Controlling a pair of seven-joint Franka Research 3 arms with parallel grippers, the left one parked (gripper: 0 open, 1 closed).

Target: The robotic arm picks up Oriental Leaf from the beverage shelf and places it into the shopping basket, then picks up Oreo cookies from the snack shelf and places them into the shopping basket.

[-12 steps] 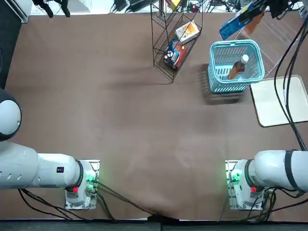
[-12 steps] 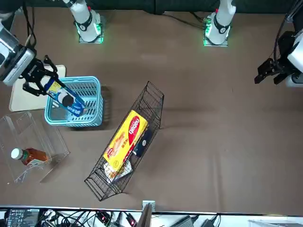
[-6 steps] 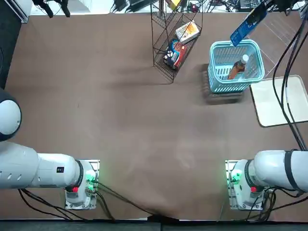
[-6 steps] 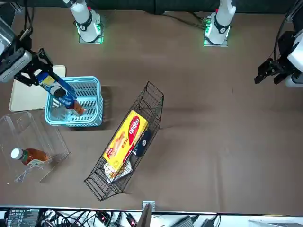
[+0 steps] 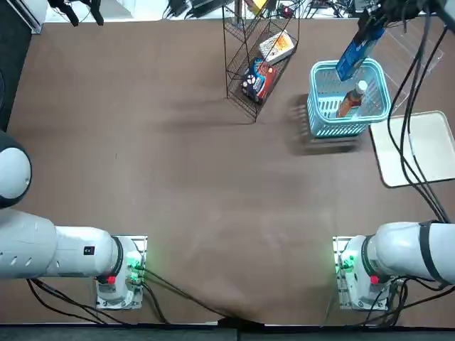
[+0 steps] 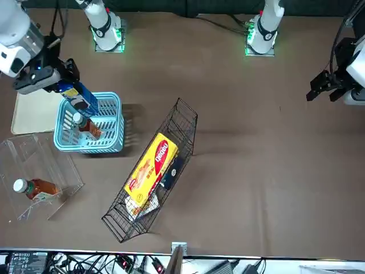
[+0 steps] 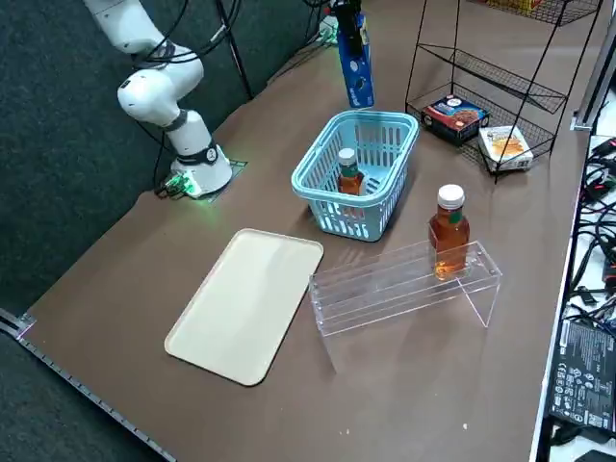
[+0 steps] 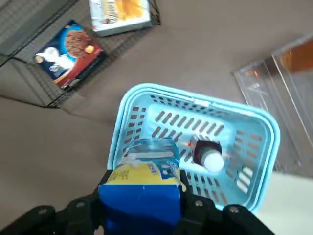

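Right wrist view: the right gripper (image 8: 145,179) pinched the packet (image 8: 142,203) over the basket (image 8: 195,97); dropped, it could have lodged against the bottle (image 8: 212,159).

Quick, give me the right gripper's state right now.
Right gripper: closed on the blue Oreo packet, holding it above the light blue shopping basket.
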